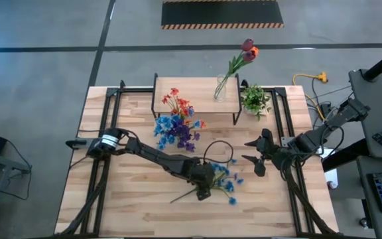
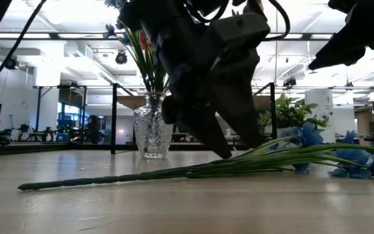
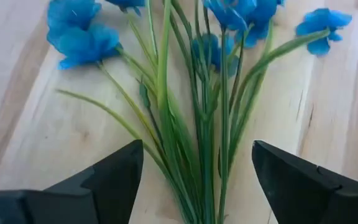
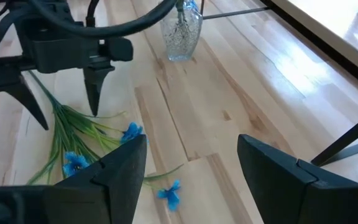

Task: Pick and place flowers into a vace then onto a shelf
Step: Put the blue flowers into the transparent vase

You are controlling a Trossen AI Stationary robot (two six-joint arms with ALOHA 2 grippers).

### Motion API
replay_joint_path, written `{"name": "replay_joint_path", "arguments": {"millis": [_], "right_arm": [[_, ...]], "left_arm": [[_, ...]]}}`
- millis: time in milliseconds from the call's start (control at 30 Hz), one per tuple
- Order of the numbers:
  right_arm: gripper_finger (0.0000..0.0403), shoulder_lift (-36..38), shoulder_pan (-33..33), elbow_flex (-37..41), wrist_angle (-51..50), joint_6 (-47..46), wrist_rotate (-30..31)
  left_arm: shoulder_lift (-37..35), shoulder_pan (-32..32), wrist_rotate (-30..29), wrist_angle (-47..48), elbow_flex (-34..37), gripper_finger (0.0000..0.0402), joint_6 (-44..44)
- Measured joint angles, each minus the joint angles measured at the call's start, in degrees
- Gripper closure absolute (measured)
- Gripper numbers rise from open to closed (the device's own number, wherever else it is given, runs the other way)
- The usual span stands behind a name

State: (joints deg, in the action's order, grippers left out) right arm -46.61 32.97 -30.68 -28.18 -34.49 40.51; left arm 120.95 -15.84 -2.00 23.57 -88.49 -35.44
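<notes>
From the high view I saw the left gripper [image 1: 203, 188] down over the blue flower spray [image 1: 225, 180], which lay flat on the plank table [image 1: 131, 206] well in front of the shelf [image 1: 194, 88]. The shelf's pale plank top carried a clear glass vase [image 1: 219, 90] holding red tulips [image 1: 247, 50]; a second vase stuffed with orange, blue and purple flowers [image 1: 178, 123] stood just in front of the shelf. The left arm reached long and low across the table. The right gripper [image 1: 256, 151] hung beside the spray, fingers spread.

In the low view the spray's long stem [image 2: 109, 179] lay along the table, the left gripper's dark fingers [image 2: 239, 123] just above its leaves, with a cut-glass vase [image 2: 152, 133] behind.

The left wrist view showed thin green stems [image 3: 197, 155] fanning between my two wide-set fingers [image 3: 114, 177], not clamped.

The right wrist view showed that gripper's fingers [image 4: 120, 165] wide apart over bare planks, empty.
</notes>
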Motion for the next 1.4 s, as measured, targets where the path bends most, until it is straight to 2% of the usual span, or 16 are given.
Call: {"name": "replay_joint_path", "arguments": {"millis": [600, 767, 867, 1400], "right_arm": [[0.0161, 0.0, -0.04, 0.28, 0.17, -0.01, 0.17], [0.0161, 0.0, -0.02, 0.6, 0.15, -0.31, 0.17], [0.0161, -0.03, -0.02, 0.63, 0.18, -0.37, 0.17], [0.0161, -0.03, -0.02, 0.92, 0.15, -0.14, 0.15]], "left_arm": [[2.05, -2.13, 0.41, -0.85, 0.25, 0.0118, 3.04], [2.29, -2.27, -1.96, -0.52, 0.22, 0.0128, 1.31], [2.41, -2.38, -4.0, -0.17, 0.01, 0.015, 1.33], [2.63, -2.16, -5.39, 0.15, -0.34, 0.0312, 1.27]]}}
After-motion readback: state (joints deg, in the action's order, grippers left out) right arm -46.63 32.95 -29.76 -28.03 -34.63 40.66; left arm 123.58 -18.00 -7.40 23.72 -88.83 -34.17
